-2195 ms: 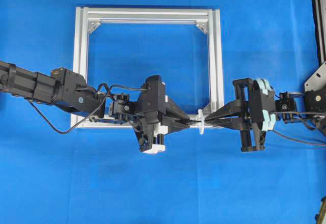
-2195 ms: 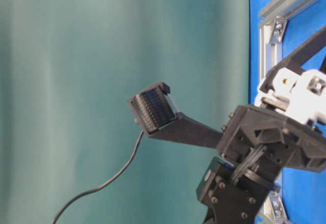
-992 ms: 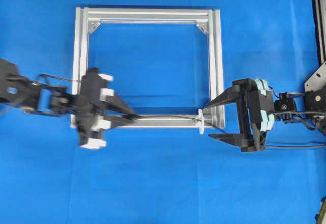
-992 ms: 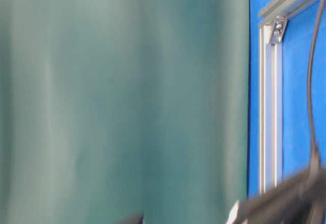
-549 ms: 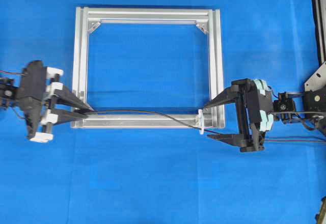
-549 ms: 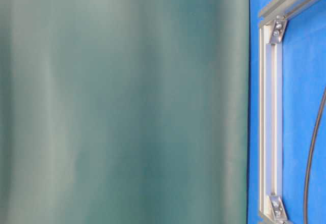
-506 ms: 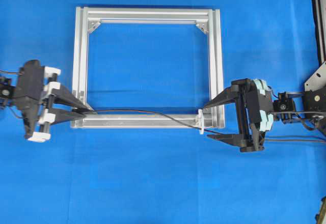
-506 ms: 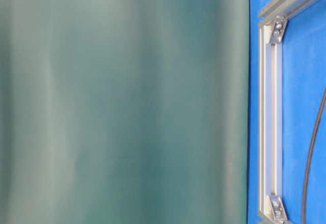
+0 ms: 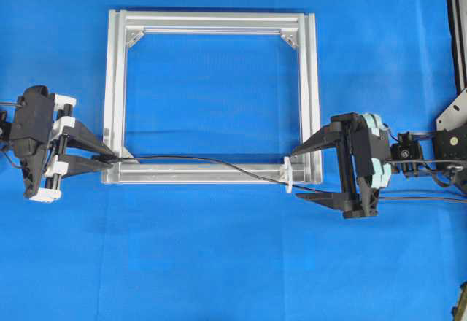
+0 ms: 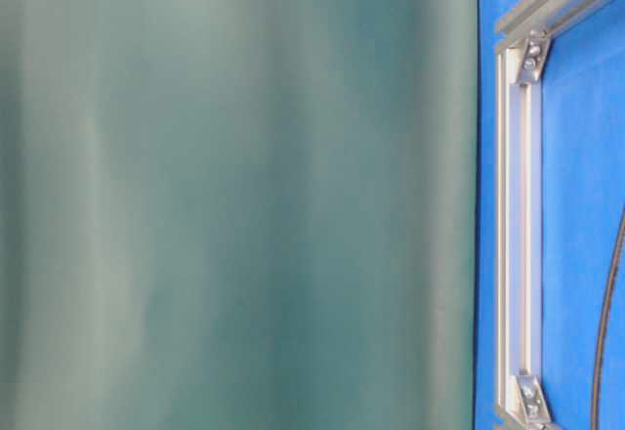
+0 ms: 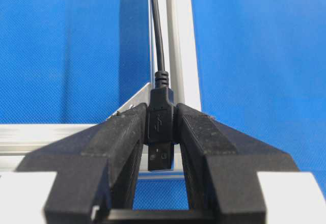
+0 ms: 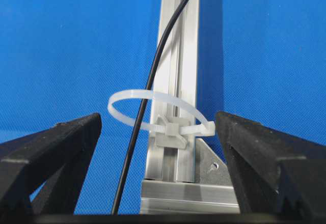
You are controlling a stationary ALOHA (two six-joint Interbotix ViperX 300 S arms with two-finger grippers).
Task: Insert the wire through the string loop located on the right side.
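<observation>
The wire's black USB plug [image 11: 160,122] is clamped between the fingers of my left gripper [image 11: 161,127], its tip pointing back into the jaws. In the overhead view this left gripper [image 9: 109,157] sits at the frame's lower left corner. From there the wire [image 9: 204,161] runs right along the bottom rail and through the string loop [image 9: 287,174]. My right gripper [image 9: 297,174] stands open, one finger on each side of the loop. In the right wrist view the white string loop [image 12: 153,98] rings the wire [image 12: 129,158] between the spread fingers of the right gripper [image 12: 158,127].
The silver aluminium frame [image 9: 211,22] lies flat on the blue cloth, and the loop is fixed at its lower right corner. The table-level view shows one frame rail [image 10: 518,205], a stretch of wire [image 10: 610,332] and a green backdrop. Robot cables trail off to the right.
My left gripper has travelled from beside the loop to the frame's lower left corner with the plug, drawing the wire through the loop. The right gripper has opened and stays there.
</observation>
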